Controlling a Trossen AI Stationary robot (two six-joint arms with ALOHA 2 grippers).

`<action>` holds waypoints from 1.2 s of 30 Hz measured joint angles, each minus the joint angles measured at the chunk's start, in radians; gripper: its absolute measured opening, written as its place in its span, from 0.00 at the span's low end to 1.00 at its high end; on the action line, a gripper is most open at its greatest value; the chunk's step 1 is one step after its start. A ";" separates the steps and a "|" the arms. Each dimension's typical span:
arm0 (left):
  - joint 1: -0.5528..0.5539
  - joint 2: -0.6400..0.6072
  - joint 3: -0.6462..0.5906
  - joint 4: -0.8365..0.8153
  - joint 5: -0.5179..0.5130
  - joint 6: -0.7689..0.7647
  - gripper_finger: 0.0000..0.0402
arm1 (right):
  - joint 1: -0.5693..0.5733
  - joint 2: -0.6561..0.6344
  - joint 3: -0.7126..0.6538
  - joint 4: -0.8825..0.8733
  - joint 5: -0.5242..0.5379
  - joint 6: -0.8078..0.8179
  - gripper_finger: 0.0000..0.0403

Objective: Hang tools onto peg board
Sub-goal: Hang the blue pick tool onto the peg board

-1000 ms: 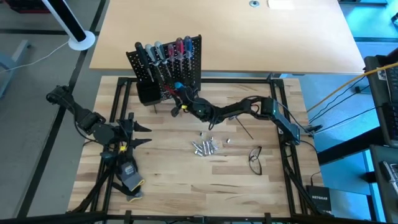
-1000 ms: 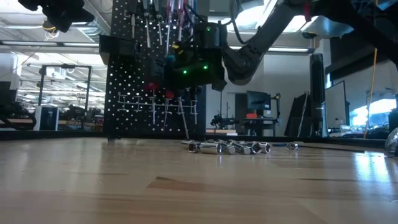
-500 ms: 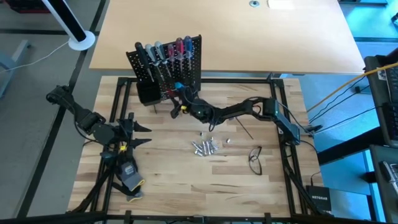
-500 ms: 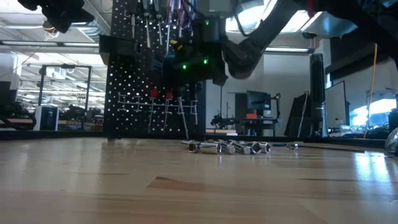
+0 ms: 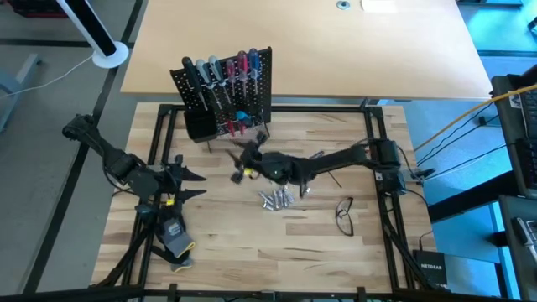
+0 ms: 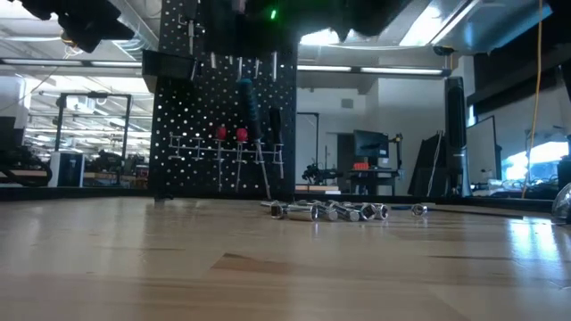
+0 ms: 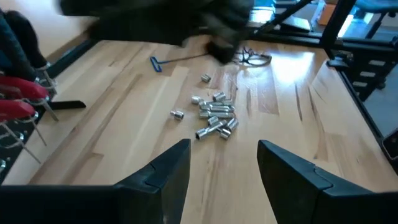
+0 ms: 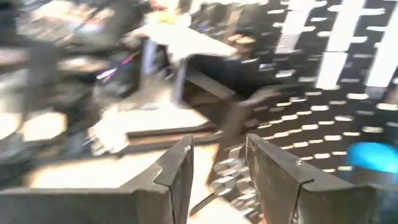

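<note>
High view showed the right gripper (image 5: 245,164) just in front of the upright black perforated peg board (image 5: 252,63), fingers parted and empty; the left gripper (image 5: 189,183) waited part open. The small silver metal bits (image 5: 276,198), roughly a dozen in a loose cluster mid-table, looked light, hard and slippery, best pinched across their middles singly.

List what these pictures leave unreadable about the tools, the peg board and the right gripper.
- Right gripper: its own wrist view is too smeared by motion to show clearly what lies beyond the jaws.
- Peg board: its top is cut off by the low view's upper edge, so the upper tool handles are hidden there.
- Silver bits: too small in every view to tell their exact sizes.
- Black bin: its contents are lost in shadow from above.
</note>
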State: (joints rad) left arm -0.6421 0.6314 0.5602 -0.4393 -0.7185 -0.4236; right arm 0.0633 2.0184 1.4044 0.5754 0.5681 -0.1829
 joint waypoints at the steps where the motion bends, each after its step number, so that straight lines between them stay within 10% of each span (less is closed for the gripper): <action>1: -0.003 0.011 0.000 0.001 0.001 -0.006 0.44 | 0.015 -0.017 0.000 -0.063 -0.019 0.004 0.36; 14: -0.007 0.177 -0.002 0.050 0.088 -0.128 0.44 | 0.172 -0.129 -0.001 -0.631 -0.100 0.238 0.36; 27: -0.052 0.326 -0.307 0.790 0.084 -0.157 0.44 | 0.310 -0.132 -0.044 -0.616 -0.031 0.332 0.36; 36: -0.044 0.414 -0.325 0.847 0.079 -0.143 0.44 | 0.289 -0.163 -0.183 -0.608 -0.091 0.442 0.36</action>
State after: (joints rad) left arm -0.6865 1.0453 0.2348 0.4078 -0.6395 -0.5662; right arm 0.3525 1.8559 1.2210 -0.0325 0.4771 0.2595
